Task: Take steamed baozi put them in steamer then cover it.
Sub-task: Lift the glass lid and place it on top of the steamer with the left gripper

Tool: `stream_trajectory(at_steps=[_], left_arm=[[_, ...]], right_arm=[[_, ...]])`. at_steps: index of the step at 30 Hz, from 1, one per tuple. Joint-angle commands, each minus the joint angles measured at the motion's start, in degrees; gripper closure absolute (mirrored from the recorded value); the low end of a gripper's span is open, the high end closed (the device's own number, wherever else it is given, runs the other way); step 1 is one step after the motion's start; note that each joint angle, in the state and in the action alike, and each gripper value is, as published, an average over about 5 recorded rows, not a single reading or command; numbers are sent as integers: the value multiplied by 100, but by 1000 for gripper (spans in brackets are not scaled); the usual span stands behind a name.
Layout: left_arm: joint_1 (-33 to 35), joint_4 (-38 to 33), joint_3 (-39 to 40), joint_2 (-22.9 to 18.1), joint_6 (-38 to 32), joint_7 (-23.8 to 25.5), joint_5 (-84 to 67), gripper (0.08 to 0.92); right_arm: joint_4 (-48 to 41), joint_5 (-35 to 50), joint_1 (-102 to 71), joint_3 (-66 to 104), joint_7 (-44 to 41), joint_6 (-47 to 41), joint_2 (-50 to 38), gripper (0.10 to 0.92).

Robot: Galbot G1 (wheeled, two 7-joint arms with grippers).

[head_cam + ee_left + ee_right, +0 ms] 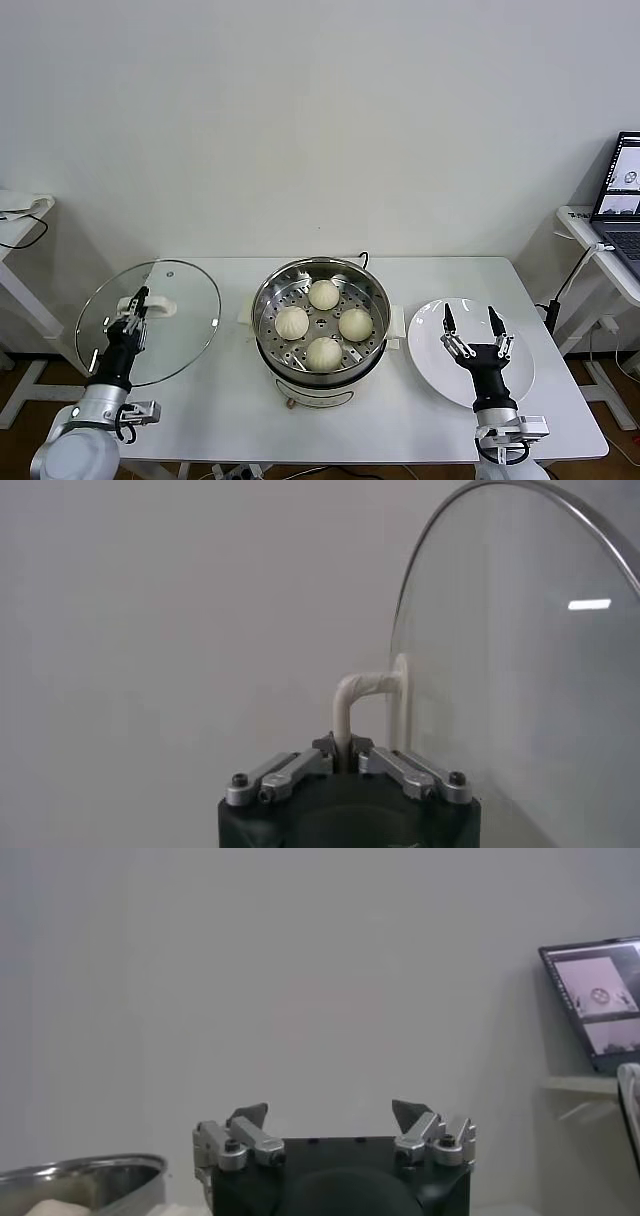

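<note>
The white tabletop [230, 400] carries the work, and on it, at the middle, stands the steamer [320, 335], its perforated tray already holding all four steamed baozi [323, 295], one toward the back, one to each side and one at the front, none stacked. With the buns loaded, the step in hand looks to be the covering. The cover [150, 322] is off the tabletop on the robot's left, tilted up on edge and well apart from the steamer, and the left tool [344, 748] pinches its white handle [362, 694] between pressed-together fingers, as the left wrist view shows plainly. The next move, as I judge it, calls for carrying the cover across toward the middle, levelling it so the metal rim faces down, centring it over the steamer's rim and lowering it squarely before letting go; a tilted descent could catch an edge or press on a bun. The white plate [435, 365], to the steamer's right, holds no buns. Over it hangs the right tool [470, 330], spread wide and gripping nothing.
</note>
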Motion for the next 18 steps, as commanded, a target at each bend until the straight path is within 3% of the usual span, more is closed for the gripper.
stream_trajectory(at_steps=[1,8,18], left_arm=[[77,-1458,1573,672,1931,1126,-185,813],[-872,-1334,2871,929,2743,1291,71,813],[-1813,-1103,4475,937,3528,1627,494,813]], right_arm=[[92,43,-23,72,-8,-2,1,203],[126,39,-66,258,-7,-14,36,203],[112,-69,-142,394,-4,-12,176,203]])
